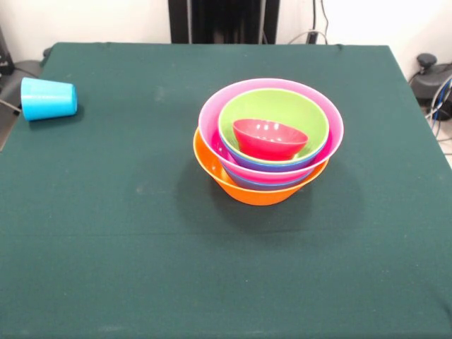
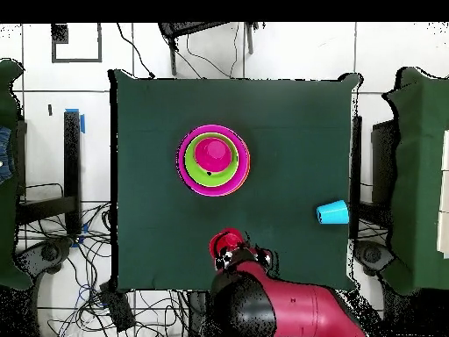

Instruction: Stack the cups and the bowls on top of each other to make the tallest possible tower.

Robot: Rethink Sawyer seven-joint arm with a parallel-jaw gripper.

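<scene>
One tower of bowls stands mid-counter. One blue cup lies sideways. The hand is closed; I hold a red cup in its grip.

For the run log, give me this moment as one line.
tower: bowls nested in orange base, small red bowl on top | light blue cup: on its side near table edge | claw: holding a red cup

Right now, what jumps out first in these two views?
The tower of nested bowls at mid-table: orange bowl as base, pink bowl and lime green bowl inside it, small red bowl on top. A light blue cup lies tipped over, alone at the table's edge. The arm sits drawn back at its own side.
</scene>
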